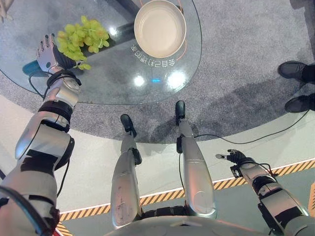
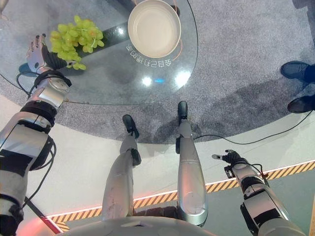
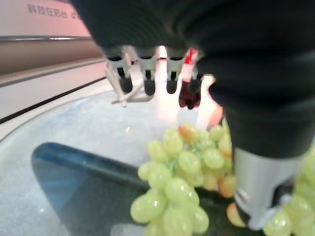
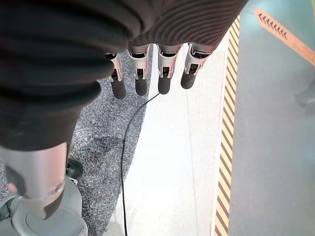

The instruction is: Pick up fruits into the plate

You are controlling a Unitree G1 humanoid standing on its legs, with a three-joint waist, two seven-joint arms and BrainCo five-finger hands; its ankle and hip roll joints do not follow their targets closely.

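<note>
Left eye view: the bunch of green grapes [image 1: 81, 40] lies on the round glass table [image 1: 118, 83], left of the empty cream plate [image 1: 160, 28], which sits at the far side. The left hand [image 1: 47, 53] hovers just beside the bunch on its left, fingers straight and spread, nothing in them. The right hand [image 1: 235, 157] hangs low at the robot's right, well off the table, over the floor with its yellow-black striped tape [image 1: 275, 171]. A person's dark shoes [image 1: 298, 83] stand at the right edge.

Right eye view: same layout. Grapes and plate are near each other but not touching, so I'd say the carry to the right is short.

Left wrist view: the fingers [image 3: 145, 73] stick straight out above the grapes [image 3: 182, 187], and the thumb [image 3: 258, 184] comes down among the berries. So the hand is relaxed, not gripping yet. My take: it should lower over the middle of the bunch and close gently around the stem cluster. Squeeze too hard and berries pop off or roll on the glass.

Right wrist view: the right fingers [image 4: 142, 73] are straight and empty over the grey carpet [image 4: 98, 128] and pale floor, idle.
</note>
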